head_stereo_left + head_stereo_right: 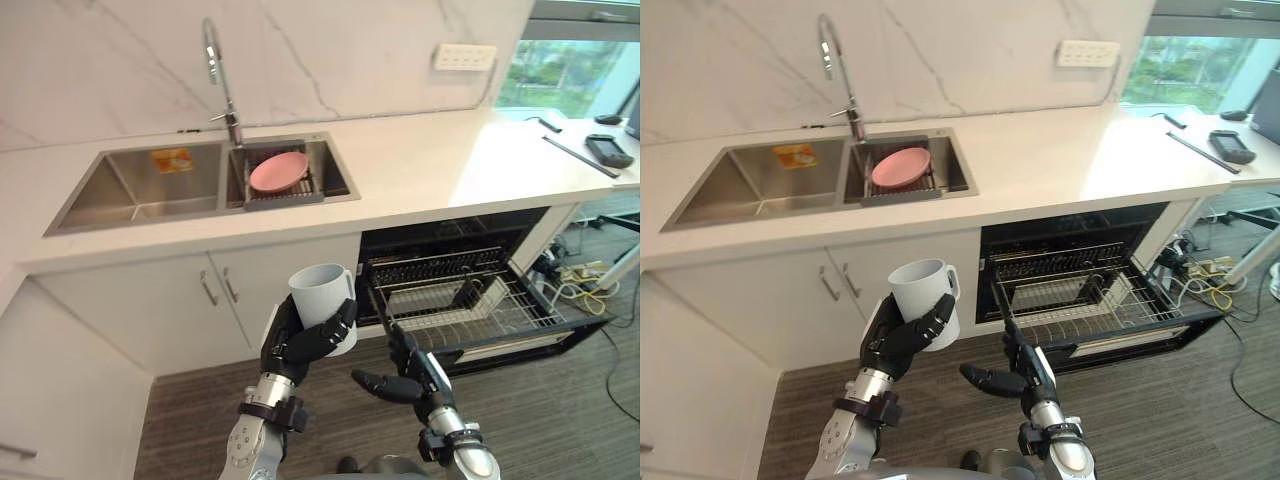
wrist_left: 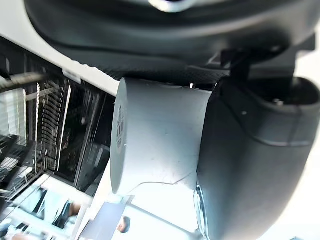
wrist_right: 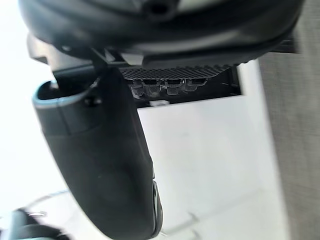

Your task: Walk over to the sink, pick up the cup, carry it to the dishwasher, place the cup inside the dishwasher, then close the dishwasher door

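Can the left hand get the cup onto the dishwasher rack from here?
Likely yes: the rack is pulled out with bare wire, and the left hand holds the cup upright. The right hand sits between them, though.

White countertop (image 1: 420, 170), inset sink (image 1: 120, 195), dark device (image 1: 608, 151)
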